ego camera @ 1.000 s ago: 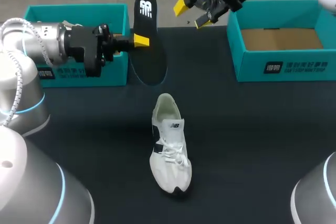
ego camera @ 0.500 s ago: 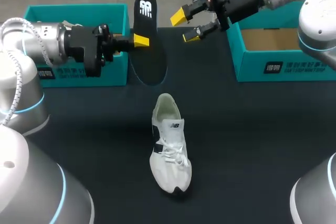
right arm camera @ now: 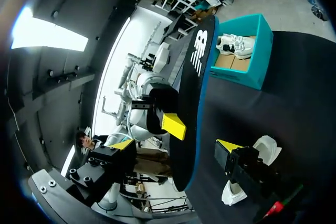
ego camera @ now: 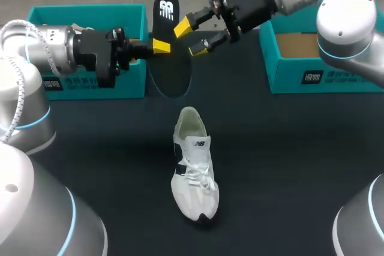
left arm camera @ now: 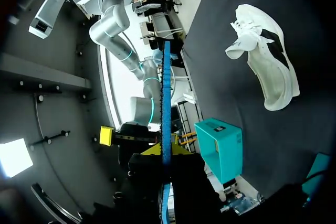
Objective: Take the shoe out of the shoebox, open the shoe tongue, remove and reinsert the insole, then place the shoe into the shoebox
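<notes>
The black insole [ego camera: 173, 70] stands upright on edge above the far middle of the counter [ego camera: 288, 148], logo end up, pinched by the left tool [ego camera: 159, 46], whose yellow tips clamp it from both faces (edge-on in the left wrist view, a thin blue line rising from the tips). The right tool [ego camera: 192, 37] sits just beside the insole's other edge with its fingers spread wide; in its own view the insole lies between the two tips, and contact cannot be made out. Nearer the robot, the white sneaker [ego camera: 193, 160] rests upright on the counter, apart from both tools, heel opening toward the insole. A teal left shoebox [ego camera: 87, 10] and a right shoebox [ego camera: 324, 67] flank the far side.
</notes>
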You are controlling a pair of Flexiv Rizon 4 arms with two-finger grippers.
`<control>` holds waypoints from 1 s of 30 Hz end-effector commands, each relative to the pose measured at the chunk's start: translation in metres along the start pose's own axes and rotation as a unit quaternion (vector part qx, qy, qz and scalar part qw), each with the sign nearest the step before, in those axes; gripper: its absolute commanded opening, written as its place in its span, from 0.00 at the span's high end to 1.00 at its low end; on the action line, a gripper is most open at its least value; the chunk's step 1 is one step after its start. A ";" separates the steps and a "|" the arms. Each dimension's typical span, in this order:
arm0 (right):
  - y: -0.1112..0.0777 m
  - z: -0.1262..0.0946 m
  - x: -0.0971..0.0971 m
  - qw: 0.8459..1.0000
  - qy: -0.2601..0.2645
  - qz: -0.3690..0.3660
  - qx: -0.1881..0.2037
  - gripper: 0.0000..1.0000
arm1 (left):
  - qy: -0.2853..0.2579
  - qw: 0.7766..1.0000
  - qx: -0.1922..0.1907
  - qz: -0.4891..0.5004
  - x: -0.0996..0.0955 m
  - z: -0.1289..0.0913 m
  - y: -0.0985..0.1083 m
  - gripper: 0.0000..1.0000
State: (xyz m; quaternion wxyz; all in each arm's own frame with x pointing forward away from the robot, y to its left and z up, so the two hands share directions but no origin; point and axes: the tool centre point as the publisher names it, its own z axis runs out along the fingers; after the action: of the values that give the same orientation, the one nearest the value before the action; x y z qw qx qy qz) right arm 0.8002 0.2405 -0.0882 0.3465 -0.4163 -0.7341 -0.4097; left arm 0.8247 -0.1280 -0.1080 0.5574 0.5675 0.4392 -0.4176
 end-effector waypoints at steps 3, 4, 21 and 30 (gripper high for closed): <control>-0.002 0.011 0.001 1.000 0.006 0.003 -0.008 0.00 | -0.001 1.000 -0.001 0.001 0.001 0.001 0.000 1.00; -0.003 0.012 0.001 1.000 0.006 0.003 -0.008 0.00 | -0.001 1.000 -0.001 0.001 0.001 0.001 0.000 1.00; -0.004 0.025 -0.008 1.000 0.026 0.011 -0.010 1.00 | -0.001 1.000 -0.001 0.001 0.001 0.001 0.000 1.00; -0.001 0.025 -0.013 0.999 0.029 0.011 -0.009 1.00 | -0.001 1.000 -0.001 0.001 0.001 0.001 0.000 1.00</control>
State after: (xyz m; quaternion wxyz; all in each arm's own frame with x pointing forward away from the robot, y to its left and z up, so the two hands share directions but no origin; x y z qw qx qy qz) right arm 0.7973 0.2552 -0.1091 0.3664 -0.4174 -0.7149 -0.4247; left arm 0.8249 -0.1279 -0.1078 0.5575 0.5673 0.4392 -0.4176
